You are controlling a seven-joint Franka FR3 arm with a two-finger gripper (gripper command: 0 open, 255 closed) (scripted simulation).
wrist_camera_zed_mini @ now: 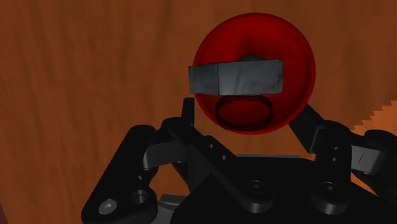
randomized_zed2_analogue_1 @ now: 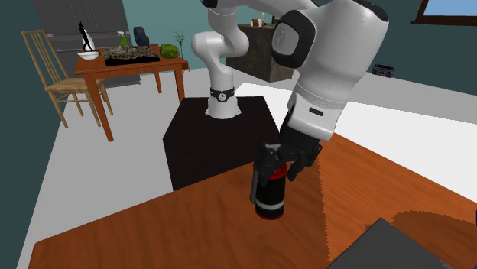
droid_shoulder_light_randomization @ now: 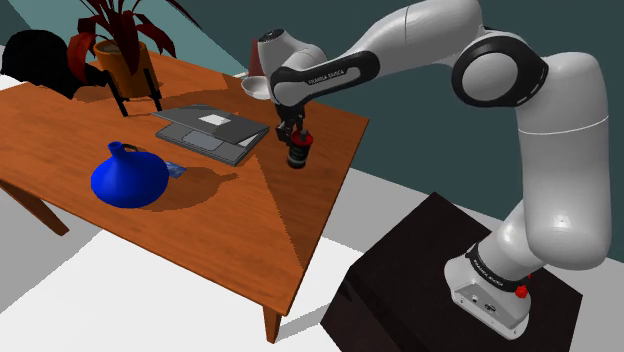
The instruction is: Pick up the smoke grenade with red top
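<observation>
My jaws are open around the black cylindrical smoke grenade with red top [randomized_zed2_analogue_1: 269, 197], beside its grey lever [wrist_camera_zed_mini: 236, 76]. Risk: high grip, body could pivot, drop onto brown wooden table [randomized_zed2_analogue_1: 153, 229].

Big white arm [droid_shoulder_light_randomization: 560, 120]: glossy rounded shells, with dark grey rings at the joints. A black band with small white lettering sits on the link behind the wrist. The base flange is white with a black collar above it and a red knob [droid_shoulder_light_randomization: 521, 291] on its rim. The gripper [wrist_camera_zed_mini: 247, 109] is matt black all over, with an angular body and round screw heads sunk in its face. Its fingers [wrist_camera_zed_mini: 188, 114] are slim and black.
</observation>
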